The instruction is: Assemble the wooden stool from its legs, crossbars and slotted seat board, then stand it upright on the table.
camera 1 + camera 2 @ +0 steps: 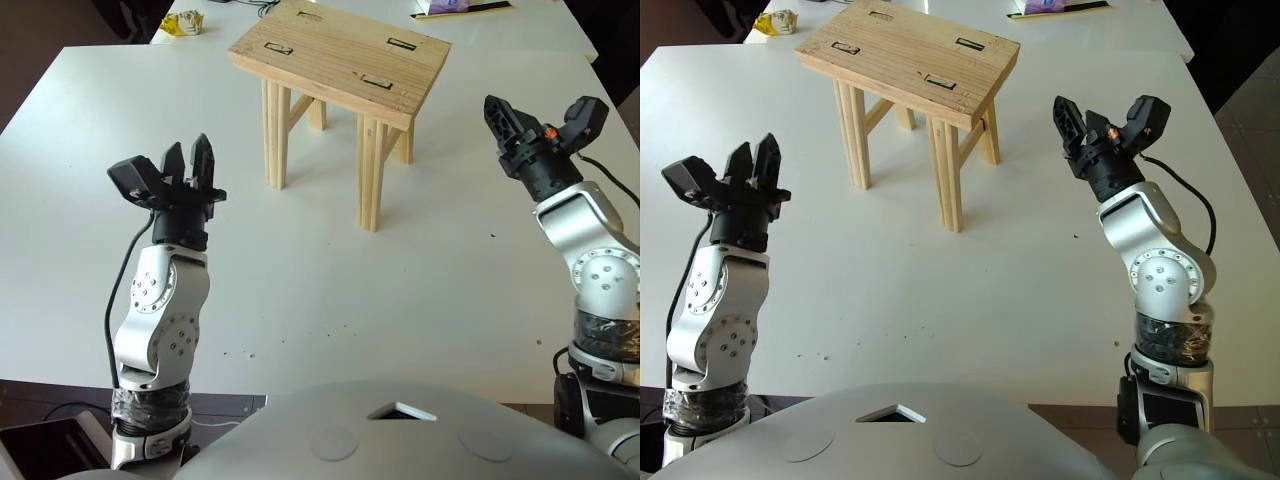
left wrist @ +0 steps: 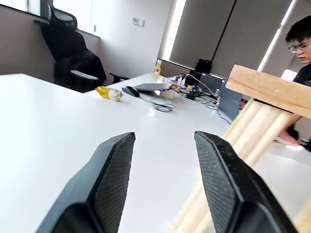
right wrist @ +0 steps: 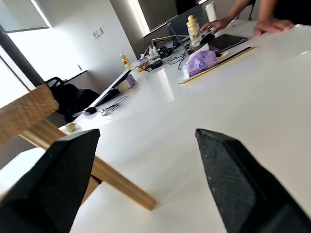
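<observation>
"Near white table point(image 1: 300, 300), carries the stool. Stool?"
"Stool point(image 1: 372, 170) is assembled and upright on its legs point(image 1: 276, 140), mid-width of the table, close to the far edge. Seat board point(image 1: 340, 55) on top, slots point(image 1: 402, 44) showing in it."
"Left gripper?"
"Left gripper point(image 1: 188, 150) has fingers parted with nothing between them. It's raised over the table's left side, nearer than the stool and apart from it."
"Right?"
"Right gripper point(image 1: 540, 108) is spread wide and empty, by the table's right edge. It's beside the stool, not touching."
"Small stuff?"
"Both sit past the far edge on a second white table point(image 1: 520, 30). Purple packet point(image 3: 199, 62) toward the right, yellow crumpled wrapper point(image 1: 183, 22) toward the left."
</observation>
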`<state>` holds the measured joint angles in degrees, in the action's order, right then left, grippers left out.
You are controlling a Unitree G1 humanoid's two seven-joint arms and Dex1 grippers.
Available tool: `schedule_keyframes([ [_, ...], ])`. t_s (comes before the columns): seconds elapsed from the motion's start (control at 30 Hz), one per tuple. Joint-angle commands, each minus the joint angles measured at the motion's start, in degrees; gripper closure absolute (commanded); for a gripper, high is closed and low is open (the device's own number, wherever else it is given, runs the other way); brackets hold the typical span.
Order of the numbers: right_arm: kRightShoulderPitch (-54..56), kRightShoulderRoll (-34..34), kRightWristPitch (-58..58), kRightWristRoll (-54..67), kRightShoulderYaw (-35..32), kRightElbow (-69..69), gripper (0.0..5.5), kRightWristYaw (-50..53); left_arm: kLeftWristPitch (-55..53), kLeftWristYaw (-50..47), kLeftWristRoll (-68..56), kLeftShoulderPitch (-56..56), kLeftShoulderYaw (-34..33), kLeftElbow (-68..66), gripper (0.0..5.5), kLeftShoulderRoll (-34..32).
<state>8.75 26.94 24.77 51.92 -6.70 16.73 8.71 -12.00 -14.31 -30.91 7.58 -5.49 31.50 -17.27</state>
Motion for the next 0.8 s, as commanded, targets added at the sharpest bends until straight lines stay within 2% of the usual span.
schedule_keyframes([
  [0.03,3.9,-4.1,-9.8,-21.2,7.8,-6.2,1.82,1.3,1.3,-5.6,15.9,-4.3,4.0,-3.9,3.03,3.1],
  [0.27,13.6,-9.8,-20.1,-38.0,8.2,-20.9,1.82,3.1,6.7,-6.2,21.4,-13.3,0.7,-15.7,2.03,8.7],
  [0.4,16.8,-13.0,-22.4,-40.9,4.7,-27.5,1.82,5.8,10.7,-5.5,25.3,-17.1,0.2,-21.4,1.99,9.6],
  [0.67,26.4,-16.6,-28.1,-48.3,4.2,-36.8,1.82,7.2,16.3,-4.4,28.0,-27.9,-2.4,-32.9,1.99,9.3],
  [0.8,29.5,-17.7,-29.5,-51.3,4.5,-37.7,1.82,7.6,16.8,-3.8,27.9,-31.9,-5.0,-34.6,1.99,8.2],
])
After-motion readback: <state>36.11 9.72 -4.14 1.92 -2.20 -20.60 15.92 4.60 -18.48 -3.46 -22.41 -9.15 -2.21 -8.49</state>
